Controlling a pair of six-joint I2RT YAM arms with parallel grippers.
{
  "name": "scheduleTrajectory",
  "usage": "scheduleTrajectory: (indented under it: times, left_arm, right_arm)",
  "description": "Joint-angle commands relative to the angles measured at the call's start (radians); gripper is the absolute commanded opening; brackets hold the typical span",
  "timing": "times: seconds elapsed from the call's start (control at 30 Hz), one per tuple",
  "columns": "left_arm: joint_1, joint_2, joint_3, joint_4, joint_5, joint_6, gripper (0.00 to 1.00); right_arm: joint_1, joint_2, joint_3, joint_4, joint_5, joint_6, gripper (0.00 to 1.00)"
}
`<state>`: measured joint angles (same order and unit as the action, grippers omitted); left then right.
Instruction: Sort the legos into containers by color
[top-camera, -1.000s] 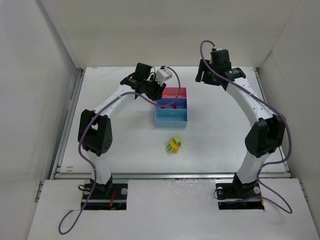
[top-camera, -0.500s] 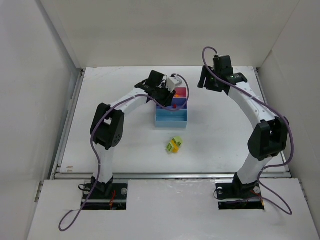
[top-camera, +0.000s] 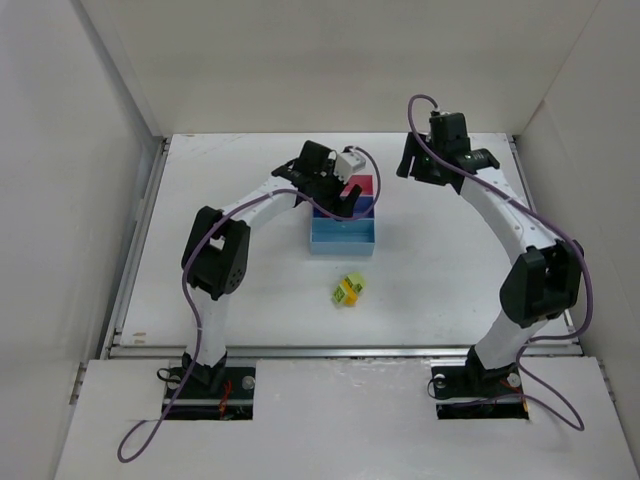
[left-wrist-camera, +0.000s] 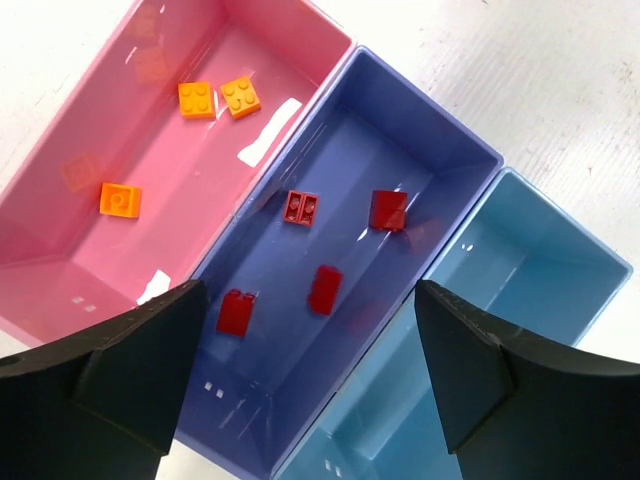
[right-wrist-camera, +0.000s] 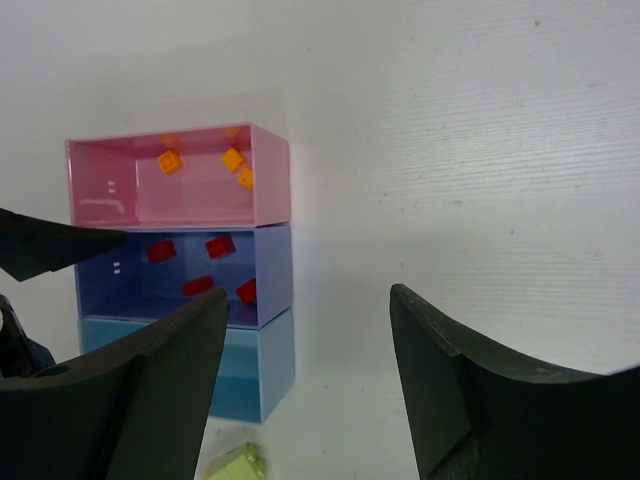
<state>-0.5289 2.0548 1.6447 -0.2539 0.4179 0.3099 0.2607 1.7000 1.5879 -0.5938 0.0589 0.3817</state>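
Note:
The containers form one tray (top-camera: 343, 236) of three joined bins. In the left wrist view, the pink bin (left-wrist-camera: 200, 150) holds three orange legos (left-wrist-camera: 197, 99). The dark blue bin (left-wrist-camera: 350, 170) holds several red legos (left-wrist-camera: 389, 210), and nothing shows in the light blue bin (left-wrist-camera: 500, 290). My left gripper (left-wrist-camera: 310, 370) hangs open above the dark blue bin (top-camera: 364, 206), with nothing between its fingers. Yellow-green legos (top-camera: 348, 290) lie on the table in front of the tray. My right gripper (right-wrist-camera: 310, 380) is open and empty, to the right of the tray (right-wrist-camera: 180, 250) at the back (top-camera: 412, 160).
White walls close off the table at the back and on both sides. The left arm's forearm (top-camera: 260, 200) slants across the table left of the tray. A yellow-green brick (right-wrist-camera: 235, 465) shows at the bottom edge of the right wrist view.
My left arm has swung right over the tray, and its jaws have opened above the dark blue bin. The right arm has shifted slightly to the right.

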Motion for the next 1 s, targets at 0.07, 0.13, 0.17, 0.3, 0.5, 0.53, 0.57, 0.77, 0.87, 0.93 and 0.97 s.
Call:
scheduleTrajectory:
  times: [0.07,0.13,0.17,0.3,0.5,0.53,0.57,0.77,0.87,0.93,0.97]
  left_arm:
    - [-0.003,-0.068,0.006,-0.002,0.025,-0.014,0.83]
    - [-0.003,-0.068,0.018,-0.013,0.025,-0.014,0.83]
    - [-0.003,-0.068,0.018,-0.013,0.025,-0.014,0.83]
    - [-0.003,-0.099,0.09,-0.06,0.047,-0.034,0.83]
    - [-0.012,-0.254,0.11,-0.215,0.047,0.131,0.86]
    - [-0.034,-0.306,0.078,-0.249,0.047,0.18,0.92]
    - [-0.052,-0.324,0.058,-0.337,0.047,0.236,1.0]
    - [-0.259,-0.387,-0.117,-0.498,-0.031,0.399,1.0]
    - [-0.301,-0.366,-0.105,-0.509,-0.041,0.353,1.0]
    - [-0.33,-0.352,-0.118,-0.518,-0.062,0.344,1.0]
    - [-0.344,-0.352,-0.137,-0.518,-0.062,0.344,1.0]
  right_arm:
    - [-0.008,-0.045,0.001,0.046,-0.005,-0.001,0.71]
    - [-0.008,-0.045,0.001,0.055,-0.017,-0.001,0.71]
    - [-0.008,-0.045,-0.008,0.055,-0.018,-0.001,0.71]
    - [-0.008,-0.065,-0.017,0.046,-0.039,-0.05,0.71]
    - [-0.008,-0.095,-0.069,-0.023,-0.292,-0.191,0.73]
    - [-0.008,-0.106,-0.113,-0.023,-0.292,-0.191,0.73]
    - [-0.008,-0.132,-0.143,-0.032,-0.292,-0.191,0.73]
    - [-0.008,-0.223,-0.308,0.017,-0.292,-0.127,0.76]
    - [-0.008,-0.244,-0.33,0.005,-0.292,-0.098,0.76]
    - [-0.008,-0.27,-0.347,-0.009,-0.278,-0.089,0.77]
    - [-0.008,-0.283,-0.358,-0.009,-0.252,-0.089,0.77]
